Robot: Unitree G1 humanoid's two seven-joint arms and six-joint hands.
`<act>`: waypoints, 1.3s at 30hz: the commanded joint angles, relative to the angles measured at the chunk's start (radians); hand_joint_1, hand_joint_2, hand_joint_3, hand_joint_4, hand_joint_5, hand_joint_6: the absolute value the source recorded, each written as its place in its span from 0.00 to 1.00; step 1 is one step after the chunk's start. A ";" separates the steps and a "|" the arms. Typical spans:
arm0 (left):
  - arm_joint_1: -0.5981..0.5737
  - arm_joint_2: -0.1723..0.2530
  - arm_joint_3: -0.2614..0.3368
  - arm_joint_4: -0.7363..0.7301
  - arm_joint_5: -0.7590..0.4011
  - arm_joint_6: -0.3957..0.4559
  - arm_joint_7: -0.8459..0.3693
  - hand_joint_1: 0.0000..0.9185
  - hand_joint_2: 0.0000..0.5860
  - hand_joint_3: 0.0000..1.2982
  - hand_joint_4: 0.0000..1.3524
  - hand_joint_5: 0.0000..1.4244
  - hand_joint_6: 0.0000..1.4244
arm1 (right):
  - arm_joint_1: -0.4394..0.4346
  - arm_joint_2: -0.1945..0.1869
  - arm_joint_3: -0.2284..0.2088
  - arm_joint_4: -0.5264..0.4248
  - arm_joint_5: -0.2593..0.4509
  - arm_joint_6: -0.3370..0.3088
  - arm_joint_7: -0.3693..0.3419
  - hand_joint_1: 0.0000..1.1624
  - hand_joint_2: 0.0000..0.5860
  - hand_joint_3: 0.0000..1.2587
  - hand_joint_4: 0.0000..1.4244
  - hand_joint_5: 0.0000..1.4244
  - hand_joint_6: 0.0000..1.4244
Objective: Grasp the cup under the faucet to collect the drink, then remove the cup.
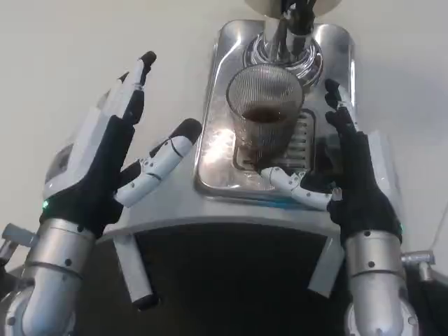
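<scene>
Nearest the camera, the left hand (105, 150) hangs open with fingers spread, just beside the tray (217, 175) and apart from everything; the right hand (346, 175) is open too, thumb reaching toward the base of the cup (264, 112) and fingers standing up along its right side, seemingly just short of contact. The cup sits on the tray under the faucet (283, 35), dark drink already in it. The risk, I judge, is that a closing right hand nudges the ribbed glass before gripping it, tipping it or slopping drink over the rim.
</scene>
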 commanded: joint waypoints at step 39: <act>0.056 -0.006 0.024 -0.057 -0.008 0.038 0.008 0.00 0.37 0.00 0.00 0.00 0.00 | -0.249 0.080 0.006 0.274 -0.050 -0.040 -0.200 1.00 0.56 0.49 0.44 0.50 0.67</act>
